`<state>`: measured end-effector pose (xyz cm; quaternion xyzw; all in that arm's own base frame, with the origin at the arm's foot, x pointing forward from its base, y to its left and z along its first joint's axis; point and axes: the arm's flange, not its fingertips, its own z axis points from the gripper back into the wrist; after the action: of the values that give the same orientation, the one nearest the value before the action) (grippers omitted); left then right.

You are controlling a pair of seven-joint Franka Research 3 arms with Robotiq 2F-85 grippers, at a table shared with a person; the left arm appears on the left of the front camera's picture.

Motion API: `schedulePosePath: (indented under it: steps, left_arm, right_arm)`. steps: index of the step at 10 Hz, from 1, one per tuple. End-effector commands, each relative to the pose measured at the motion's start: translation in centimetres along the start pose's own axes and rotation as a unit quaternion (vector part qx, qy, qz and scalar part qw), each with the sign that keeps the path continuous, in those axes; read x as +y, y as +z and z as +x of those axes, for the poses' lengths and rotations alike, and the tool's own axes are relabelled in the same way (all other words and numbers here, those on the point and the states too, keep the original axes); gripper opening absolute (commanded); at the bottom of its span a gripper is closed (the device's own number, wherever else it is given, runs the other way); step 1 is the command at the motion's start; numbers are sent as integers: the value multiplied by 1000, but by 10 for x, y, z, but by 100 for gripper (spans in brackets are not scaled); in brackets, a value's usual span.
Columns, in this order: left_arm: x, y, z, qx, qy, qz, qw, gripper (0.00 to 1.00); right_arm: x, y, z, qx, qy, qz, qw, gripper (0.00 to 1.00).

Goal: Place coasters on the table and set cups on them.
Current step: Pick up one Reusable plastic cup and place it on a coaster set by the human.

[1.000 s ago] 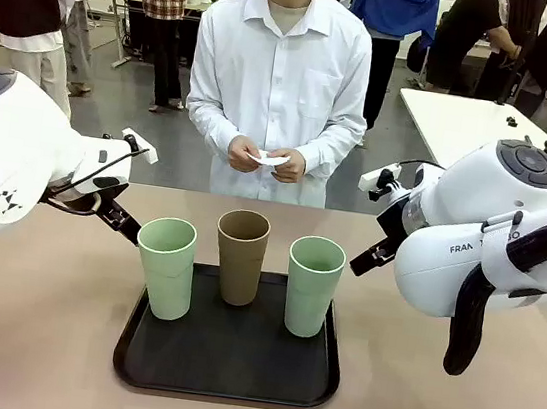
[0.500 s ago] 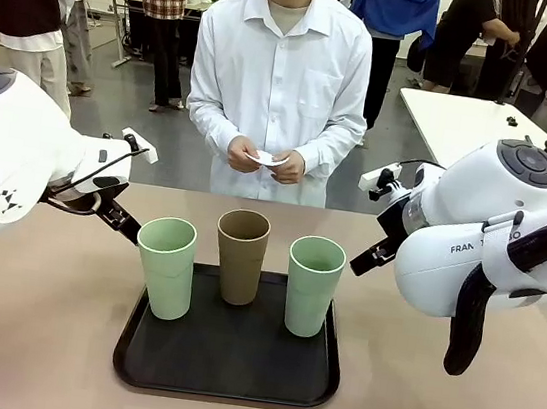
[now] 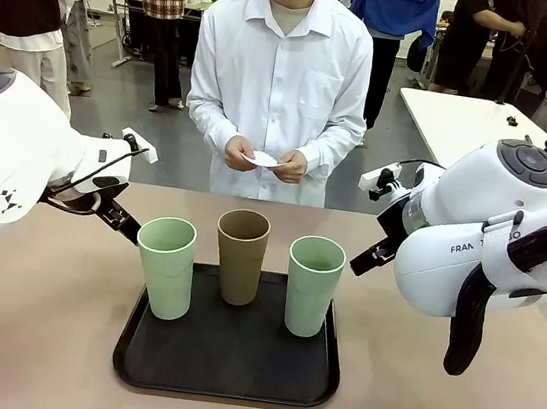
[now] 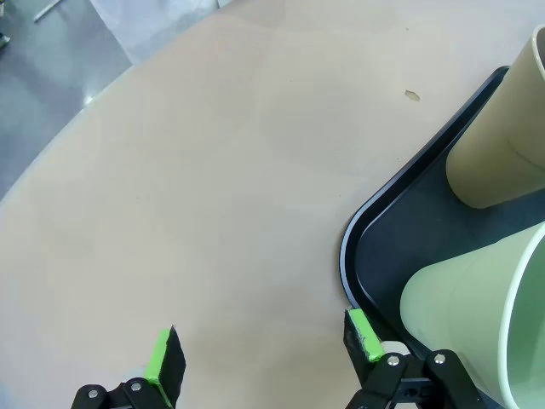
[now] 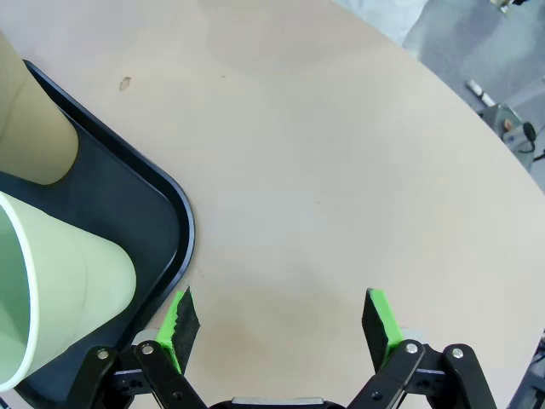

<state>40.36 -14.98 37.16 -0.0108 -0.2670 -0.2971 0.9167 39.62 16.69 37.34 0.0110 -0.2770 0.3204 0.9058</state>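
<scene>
So the tray [image 3: 225,380] sits mid-table [image 3: 25,333], closer to the near edge. Three cups stand on it: left cup [image 3: 165,266], right cup [image 3: 312,285], and the middle cup [image 3: 240,256] between them, a bit farther back. Behind the far edge stands a person [image 3: 280,74] holding the coasters [image 3: 264,159] up off the table. The left gripper [image 4: 264,345] hangs just off the tray's left corner, the right gripper [image 5: 281,315] just off its right.

The black two-finger tool [image 5: 279,317] with bright green pads hung wide open over the smooth beige tabletop [image 5: 341,153]. One pad was just beside the round corner of a flat black tray [image 5: 128,198]. A tall pale green cup [image 5: 77,285] and a tall tan-brown cup [image 5: 30,128] stood on that tray.
</scene>
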Motion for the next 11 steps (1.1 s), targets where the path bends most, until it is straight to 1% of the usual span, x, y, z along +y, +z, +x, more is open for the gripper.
schedulePosePath:
  steps: [1,2,3,4,5,6,7,8,9,11]
  left_arm:
    - [0,0,0,0,0,0,1000,100]
    - [0,0,0,0,0,0,1000,100]
    - [0,0,0,0,0,0,1000,100]
    - [22,13,-3,12,10,-4,1000,100]
    - [28,30,-15,22,12,-12,1000,100]
    - [26,51,-30,52,10,-11,999,100]
    - [26,71,-40,78,11,-27,997,100]
    - [18,96,-52,92,23,-69,993,100]
    - [3,119,-67,109,26,-91,990,100]
    - [-22,159,-84,115,27,-86,989,100]
  right_arm:
    - [0,0,0,0,0,0,1000,100]
    - [0,0,0,0,0,0,1000,100]
    - [-5,13,1,6,-9,7,1000,100]
    - [-5,31,-2,16,-7,8,1000,100]
    - [-3,49,-12,41,-9,11,999,100]
    - [2,72,-25,72,-4,18,997,100]
    - [8,95,-34,90,-12,19,996,100]
    - [19,117,-48,112,-22,35,993,100]
    - [34,133,-63,130,-25,45,990,100]
    - [60,140,-90,178,-27,45,983,100]
